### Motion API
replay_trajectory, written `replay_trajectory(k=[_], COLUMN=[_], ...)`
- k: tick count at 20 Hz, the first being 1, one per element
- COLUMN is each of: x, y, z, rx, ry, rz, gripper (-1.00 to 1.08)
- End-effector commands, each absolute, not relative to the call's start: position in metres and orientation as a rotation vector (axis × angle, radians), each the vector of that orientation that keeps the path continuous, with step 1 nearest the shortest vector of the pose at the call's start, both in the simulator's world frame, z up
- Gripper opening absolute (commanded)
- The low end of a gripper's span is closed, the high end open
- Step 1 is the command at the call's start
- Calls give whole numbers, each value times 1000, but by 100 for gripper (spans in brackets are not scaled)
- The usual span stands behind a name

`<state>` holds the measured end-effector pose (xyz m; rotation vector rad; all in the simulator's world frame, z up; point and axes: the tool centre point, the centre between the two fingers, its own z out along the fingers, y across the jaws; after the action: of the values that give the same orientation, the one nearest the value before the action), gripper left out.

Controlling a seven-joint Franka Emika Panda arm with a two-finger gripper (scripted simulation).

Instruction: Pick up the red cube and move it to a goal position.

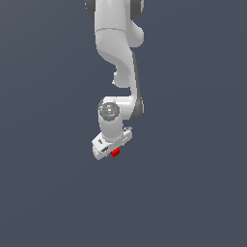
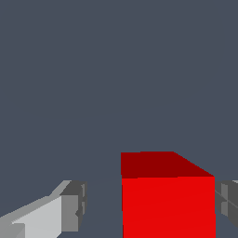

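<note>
Surrounding red cube (image 2: 168,204): plain grey surface (image 1: 193,193)

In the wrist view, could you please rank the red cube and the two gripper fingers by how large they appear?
1. The red cube, clearly largest.
2. The finger standing apart from the cube.
3. The finger at the cube's far side, mostly cut off by the frame edge, so its true size is unsure.
</note>
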<state>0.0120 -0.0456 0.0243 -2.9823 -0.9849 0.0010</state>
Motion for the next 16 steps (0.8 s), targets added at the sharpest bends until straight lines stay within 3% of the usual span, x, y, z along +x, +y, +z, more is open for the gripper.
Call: replay_trajectory(k=[1,4,5,16], x=[13,14,14,14], y=[-46,-46,-46,-47], z=[21,20,20,20], rx=[-2974,-2971,-2971,-2972], ry=[-1012,-1020,-1020,-1020], rz=[0,0,0,0], gripper=[100,100,-100,-100])
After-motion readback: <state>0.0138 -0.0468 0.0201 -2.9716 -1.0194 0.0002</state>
